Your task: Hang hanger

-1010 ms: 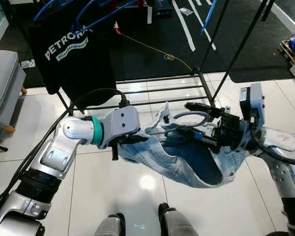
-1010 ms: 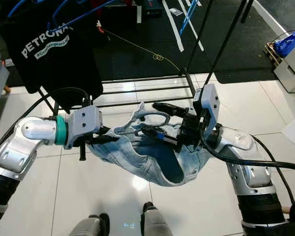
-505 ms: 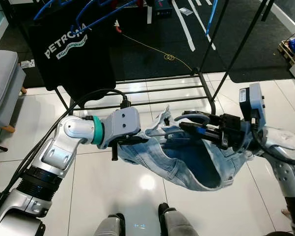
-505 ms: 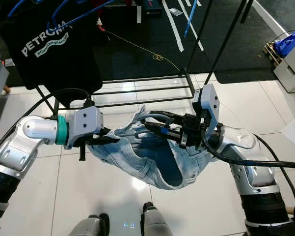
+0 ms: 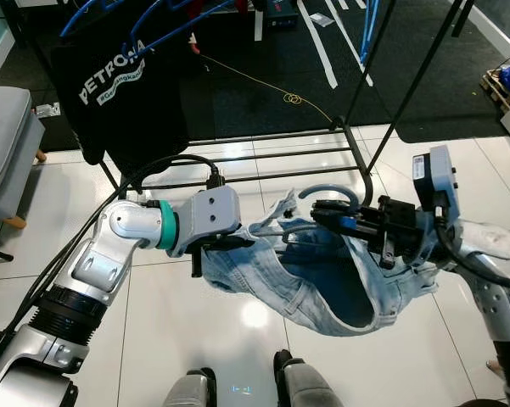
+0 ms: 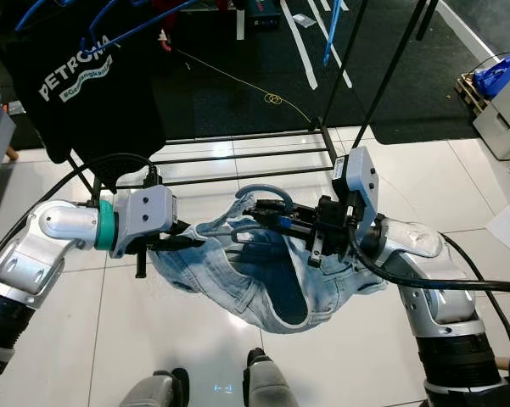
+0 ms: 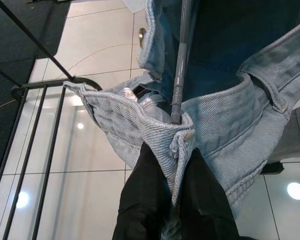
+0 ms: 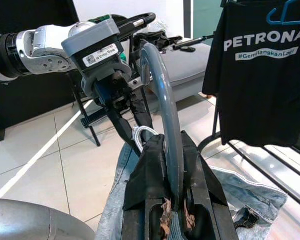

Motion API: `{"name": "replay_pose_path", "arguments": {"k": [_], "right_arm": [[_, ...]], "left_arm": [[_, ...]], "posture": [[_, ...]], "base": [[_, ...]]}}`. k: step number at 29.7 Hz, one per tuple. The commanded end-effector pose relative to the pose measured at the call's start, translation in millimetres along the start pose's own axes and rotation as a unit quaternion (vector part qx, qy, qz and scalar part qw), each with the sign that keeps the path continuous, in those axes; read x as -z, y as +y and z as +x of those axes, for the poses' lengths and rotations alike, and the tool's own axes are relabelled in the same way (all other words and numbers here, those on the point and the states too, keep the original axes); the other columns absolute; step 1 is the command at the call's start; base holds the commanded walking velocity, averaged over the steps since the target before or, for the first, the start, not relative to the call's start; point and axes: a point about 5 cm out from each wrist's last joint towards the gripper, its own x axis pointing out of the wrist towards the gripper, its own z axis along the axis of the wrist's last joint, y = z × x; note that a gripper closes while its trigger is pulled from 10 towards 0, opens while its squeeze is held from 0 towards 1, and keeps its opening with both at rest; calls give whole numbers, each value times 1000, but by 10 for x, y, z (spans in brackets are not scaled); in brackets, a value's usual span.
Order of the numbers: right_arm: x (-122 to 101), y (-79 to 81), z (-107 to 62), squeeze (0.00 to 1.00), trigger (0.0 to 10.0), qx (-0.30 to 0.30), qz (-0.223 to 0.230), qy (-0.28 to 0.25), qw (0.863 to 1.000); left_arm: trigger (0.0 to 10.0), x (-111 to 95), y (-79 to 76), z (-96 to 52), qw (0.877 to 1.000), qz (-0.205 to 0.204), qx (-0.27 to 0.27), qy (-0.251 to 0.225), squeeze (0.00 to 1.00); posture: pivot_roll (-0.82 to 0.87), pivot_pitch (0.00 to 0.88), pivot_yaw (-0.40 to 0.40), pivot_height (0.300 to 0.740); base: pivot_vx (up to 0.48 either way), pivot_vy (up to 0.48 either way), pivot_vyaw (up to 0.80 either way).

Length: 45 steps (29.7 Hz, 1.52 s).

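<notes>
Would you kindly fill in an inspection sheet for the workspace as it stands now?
Surface: glossy white tile floor, dark carpet beyond.
Job's things: grey hanger threaded through light-blue jeans, hook upward; black clothes rack ahead.
Clutter: black Petronas T-shirt on a blue hanger; yellow cord on carpet.
Grippers: left gripper shut on jeans waistband; right gripper shut on hanger.
Cables: black cable looping over left arm.
Surroundings: grey seat at left.
</notes>
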Motion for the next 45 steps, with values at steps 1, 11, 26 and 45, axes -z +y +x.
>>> {"name": "replay_pose_path", "arguments": {"k": [1, 11, 26, 45], "right_arm": [[1, 29, -11, 0, 0, -1, 1, 0, 1000], [-18, 49, -15, 0, 0, 47, 12, -33, 998], [165, 84, -147, 0, 0, 109, 20, -1, 994], [387, -432, -392, 0, 10000, 502, -15, -15, 865]], "left_arm": [[0, 15, -9, -15, 1000, 5, 4, 4, 0], [10000, 77, 45, -20, 1000, -8, -28, 1, 945], [10000, 412, 145, -288, 993, -34, -92, 66, 0], [10000, 665, 126, -130, 832, -321, -452, 7, 0]], "posture": [[-76, 137, 36, 740], [-89, 126, 34, 740], [-86, 108, 20, 740], [-77, 105, 25, 740]], "base": [[0, 0, 0], [0, 0, 0], [0, 0, 0], [0, 0, 0]]}}
